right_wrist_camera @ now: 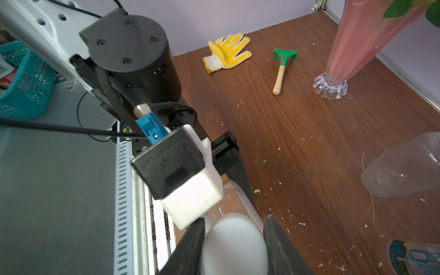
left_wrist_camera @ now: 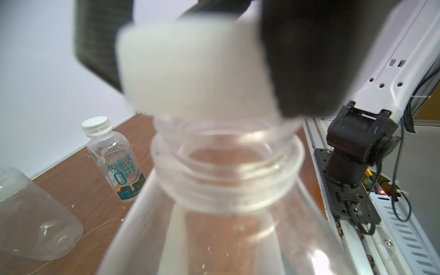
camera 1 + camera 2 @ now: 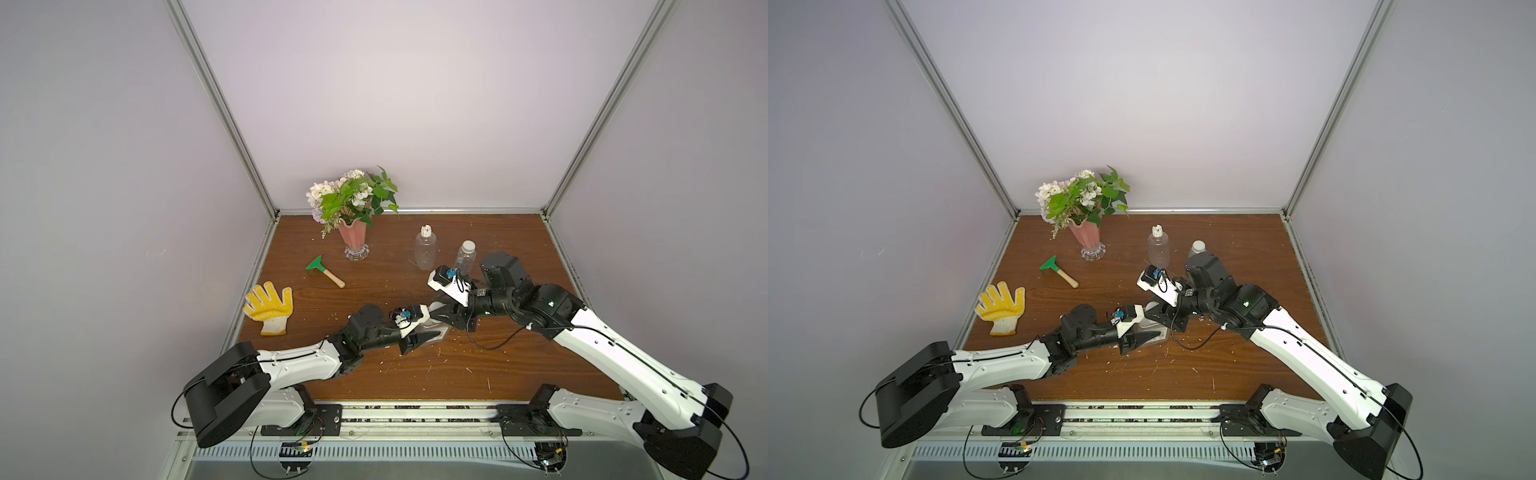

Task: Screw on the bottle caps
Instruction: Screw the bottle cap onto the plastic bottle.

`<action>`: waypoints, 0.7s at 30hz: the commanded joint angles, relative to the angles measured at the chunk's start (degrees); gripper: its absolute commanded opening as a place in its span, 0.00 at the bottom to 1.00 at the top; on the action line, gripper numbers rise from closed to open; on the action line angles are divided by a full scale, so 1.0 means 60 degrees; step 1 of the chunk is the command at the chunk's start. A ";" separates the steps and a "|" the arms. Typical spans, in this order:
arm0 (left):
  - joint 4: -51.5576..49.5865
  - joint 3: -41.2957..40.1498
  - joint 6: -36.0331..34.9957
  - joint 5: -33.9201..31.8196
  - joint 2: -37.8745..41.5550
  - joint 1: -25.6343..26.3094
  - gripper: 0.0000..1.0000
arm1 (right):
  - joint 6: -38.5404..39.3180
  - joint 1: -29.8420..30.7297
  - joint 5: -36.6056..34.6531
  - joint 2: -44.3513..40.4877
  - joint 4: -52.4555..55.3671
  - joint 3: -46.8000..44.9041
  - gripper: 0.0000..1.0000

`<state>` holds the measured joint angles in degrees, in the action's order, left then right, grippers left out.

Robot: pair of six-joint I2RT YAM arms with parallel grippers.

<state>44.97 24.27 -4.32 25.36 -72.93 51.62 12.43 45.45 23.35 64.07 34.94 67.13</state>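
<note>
Grip holds on both sides: the left gripper point(image 3: 436, 333) is clamped on a clear bottle point(image 2: 228, 171) near the middle of the table point(image 3: 519, 365). The right gripper point(image 1: 234, 247) pinches a white cap point(image 2: 195, 66) at the bottle's open neck, cocked and not seated. A round bottle point(image 3: 425, 251) and a labelled bottle point(image 3: 465, 258) stand capped behind.

Garden oddments on a brown wood-grain tabletop point(image 3: 415, 374)

A ribbed pink vase on a clear glass foot point(image 3: 354, 239) stands upright near the back edge, holding white blossoms and green leaves point(image 3: 353, 195). In front of it and to the left lies a small green-headed hand rake with a pale wooden handle point(image 3: 326, 272). Further left, by the table's edge, a white knitted glove with a yellow dotted palm point(image 3: 269, 307) lies flat. Small white flecks point(image 3: 488, 383) litter the wood. The right wrist view shows a teal plastic mesh basket point(image 1: 23, 78) off the table.
</note>
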 commanded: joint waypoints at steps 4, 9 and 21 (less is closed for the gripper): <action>0.0268 0.0203 -0.0212 0.0935 0.0484 -0.0221 0.47 | 0.0876 0.0058 0.0827 0.0150 0.0594 0.0183 0.40; 0.0558 0.0022 0.0023 0.1314 0.0614 -0.0513 0.47 | 0.1024 0.0058 0.1148 0.0197 0.0593 0.0157 0.40; 0.0368 0.0038 -0.0094 0.1471 0.0630 -0.0637 0.46 | 0.1105 0.0064 0.1545 0.0557 0.0787 0.0343 0.40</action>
<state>42.26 23.27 -4.99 33.26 -70.54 48.53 17.78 45.36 30.39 66.43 35.88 68.18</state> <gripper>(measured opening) 0.468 0.424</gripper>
